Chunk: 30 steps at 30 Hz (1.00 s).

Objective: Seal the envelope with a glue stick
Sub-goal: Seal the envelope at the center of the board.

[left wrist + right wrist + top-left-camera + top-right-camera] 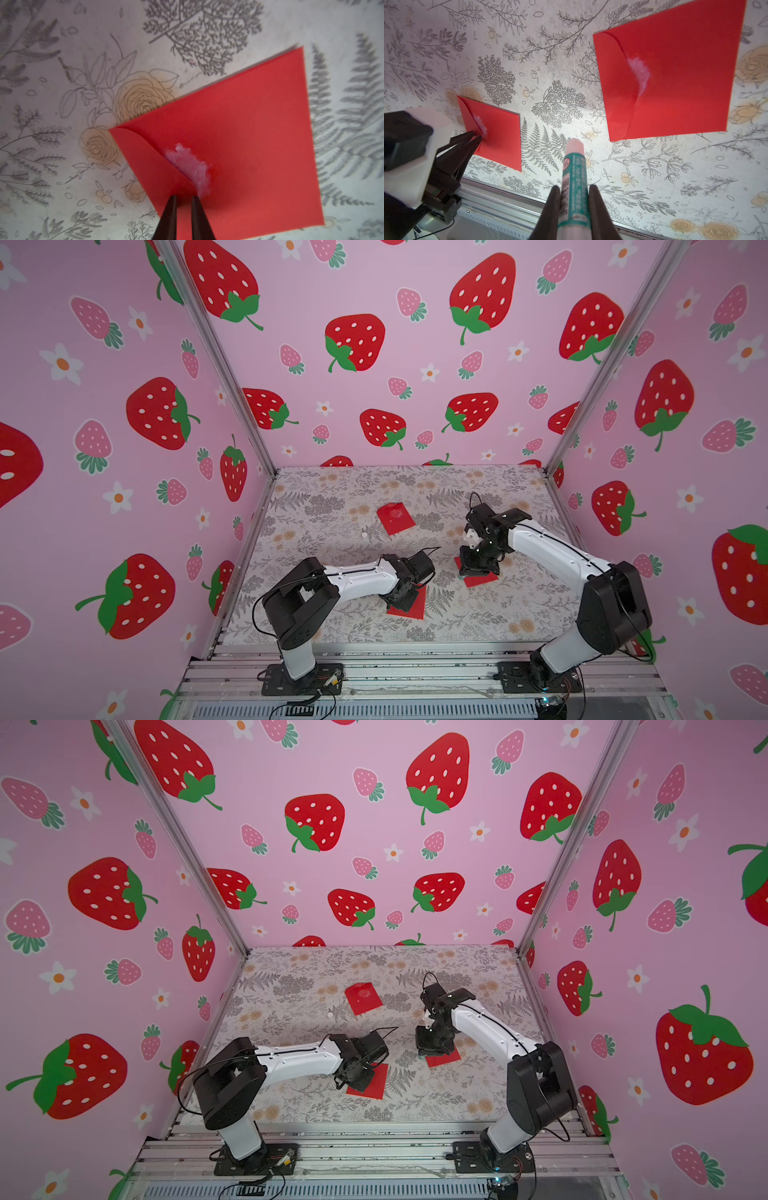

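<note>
**Fig. Pressing a glued flap down, with the glue stick held aside.**
Your left gripper (184,200), jaws nearly together, sets its tips on the flap of the envelope (249,135) at lower centre in both top views. You cannot tell whether it pinches or only presses. Your right gripper (574,188) clamps the uncapped glue stick (574,166), right of centre. The next move likely calls for firm, even pressure along the flap. The table (332,489) is floral-printed and the walls (374,344) strawberry-patterned.
</note>
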Available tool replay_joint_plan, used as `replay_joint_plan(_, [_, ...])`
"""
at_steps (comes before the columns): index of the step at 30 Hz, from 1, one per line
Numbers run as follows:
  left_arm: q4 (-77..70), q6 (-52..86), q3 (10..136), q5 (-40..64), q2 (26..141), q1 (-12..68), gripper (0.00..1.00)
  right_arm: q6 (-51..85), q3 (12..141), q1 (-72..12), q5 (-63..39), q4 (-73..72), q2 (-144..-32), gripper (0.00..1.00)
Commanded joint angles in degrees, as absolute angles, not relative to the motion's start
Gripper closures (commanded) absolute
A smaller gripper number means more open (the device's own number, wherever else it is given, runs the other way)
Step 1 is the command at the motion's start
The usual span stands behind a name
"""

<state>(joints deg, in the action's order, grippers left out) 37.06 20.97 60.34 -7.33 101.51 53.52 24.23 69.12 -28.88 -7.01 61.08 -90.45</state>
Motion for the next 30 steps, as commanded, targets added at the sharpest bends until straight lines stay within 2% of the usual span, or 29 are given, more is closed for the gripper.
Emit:
replay_joint_plan(1, [36.38, 20.93, 56.94, -5.93, 103.31, 53.46, 0.84, 24.39, 69.15, -29.09, -6.77, 61.98, -89.14, 1.0])
replay_joint_plan(8, [33.8, 19.99, 59.41, -1.48, 94.21, 49.7, 0.82, 24.61, 68.4, -29.1, -6.42, 61.99, -87.38, 1.0])
replay_joint_plan(22, [35.12, 16.86, 63.17, -3.25, 101.36, 47.4, 0.83, 24.98, 68.49, -29.09, -6.2, 62.62, -86.67, 1.0])
replay_joint_plan(30, [34.91, 15.63, 62.86, -5.87, 105.16, 47.11, 0.87, 24.79, 69.58, -29.09, -5.8, 63.47, -87.43, 1.0])
